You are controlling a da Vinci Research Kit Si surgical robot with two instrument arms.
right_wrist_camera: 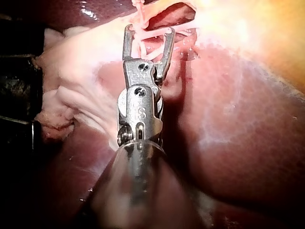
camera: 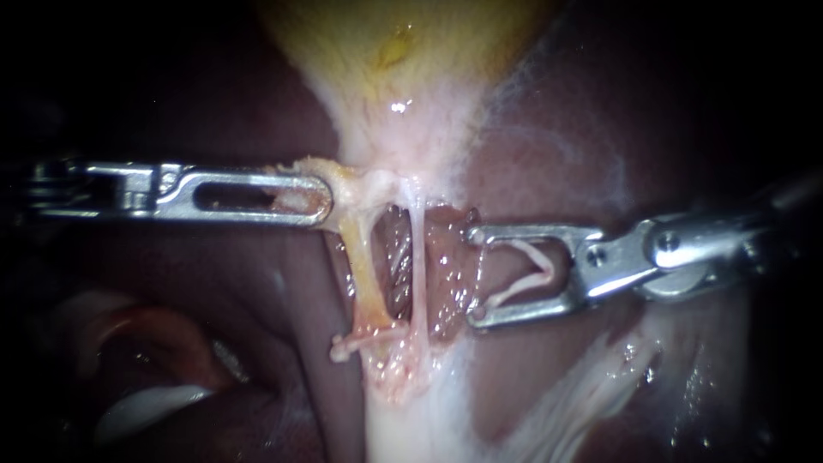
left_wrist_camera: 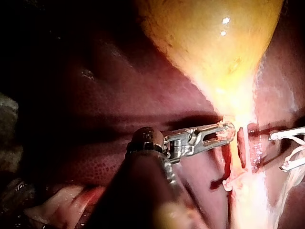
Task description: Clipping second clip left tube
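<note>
The yellow gallbladder (camera: 394,43) narrows into two tubes. The left tube (camera: 364,274) is yellowish and carries a white clip (camera: 356,345) at its lower end. The right tube (camera: 418,266) is thin and pale. My left instrument (camera: 319,199) has its slotted jaws shut on tissue at the gallbladder's neck, just above the left tube. My right instrument (camera: 476,274) stands to the right of both tubes, touching neither. Its jaws are wide apart and hold an open white clip (camera: 527,274) between them. The right wrist view shows that instrument (right_wrist_camera: 149,30) and its loaded clip (right_wrist_camera: 143,45) facing the tubes.
Dark red liver (camera: 557,154) lies behind and around the tubes, with a window of raw tissue (camera: 394,257) between them. Pale fatty strands (camera: 591,386) run below the right instrument. In the left wrist view the left instrument (left_wrist_camera: 224,132) reaches the neck under the gallbladder (left_wrist_camera: 209,38).
</note>
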